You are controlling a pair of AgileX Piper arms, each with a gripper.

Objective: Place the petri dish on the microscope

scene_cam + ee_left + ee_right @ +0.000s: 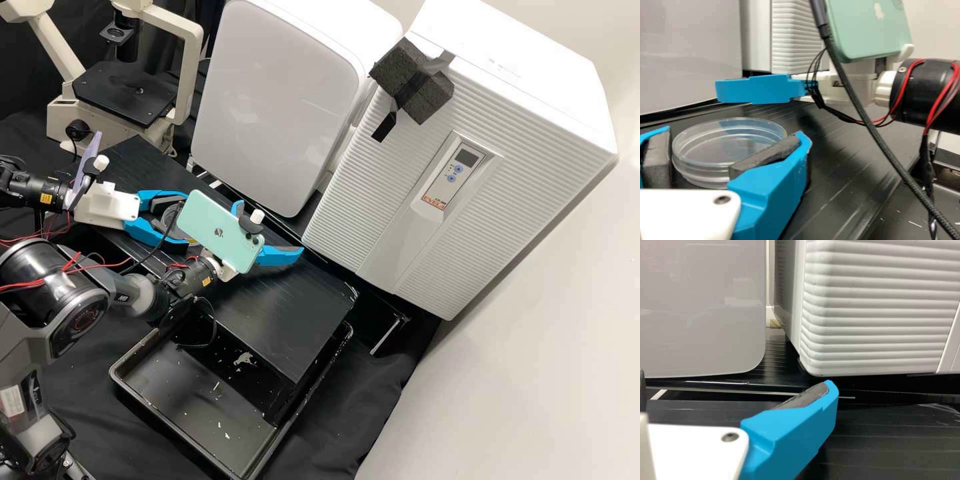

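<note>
Looking at the high view, we find the round clear plastic petri dish (175, 223) at the left gripper (183, 222), whose two blue fingers are clamped on it from two sides. We see it over the long black ribbed board (293, 320), and we cannot tell if its base touches the board. The cream microscope with black square stage (123, 93) stands well apart from the dish. The right gripper (270, 230) is near the dish, beside the mint green phone (213, 227), and its fingers are apart. In the left wrist view, we see the dish flat between the dark pads (657, 157) of the left gripper (730, 137); the right gripper is farther off, behind a black braided cable (865, 117). In the right wrist view, the right gripper (735, 385) has its fingers spread above the board, before the white ribbed cabinet (875, 305).
</note>
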